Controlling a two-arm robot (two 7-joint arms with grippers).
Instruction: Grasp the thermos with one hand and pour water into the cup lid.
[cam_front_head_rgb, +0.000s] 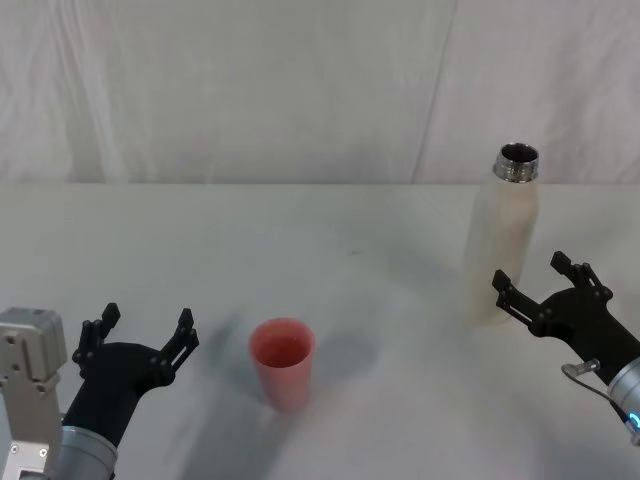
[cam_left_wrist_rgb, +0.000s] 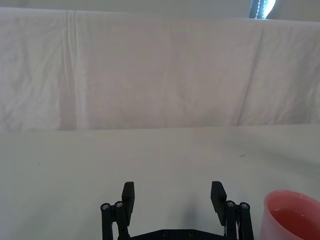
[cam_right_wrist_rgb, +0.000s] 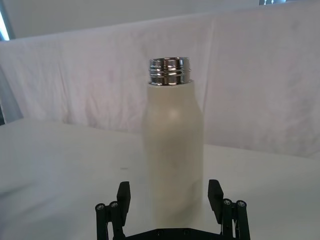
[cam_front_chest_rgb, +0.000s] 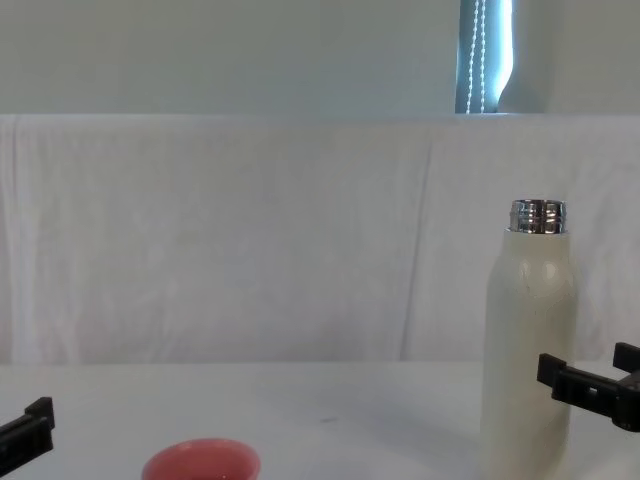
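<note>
- While the table (cam_front_head_rgb: 360, 230) carries both task items on its white cloth, a white cloth backdrop (cam_front_chest_rgb: 250, 230) hangs along its far edge.
- Thermos (cam_front_head_rgb: 503, 232): stands upright on the table, right of the cup and farther back; cream body, uncapped chrome threaded neck (cam_right_wrist_rgb: 169, 71).
- Right gripper (cam_front_head_rgb: 540, 284): sits just in front of the thermos base, on its right side, jaws spread wide. The right wrist view shows the thermos centred beyond the two black fingertips (cam_right_wrist_rgb: 123, 194); contact cannot be determined.
- Left gripper (cam_front_head_rgb: 148, 332): sits low, left of the cup and well apart from the thermos, jaws spread, holding nothing.
- Cup (cam_front_head_rgb: 282, 360): small pink-red cup, upright and open, between the two grippers, nearer the left one; touching neither.
</note>
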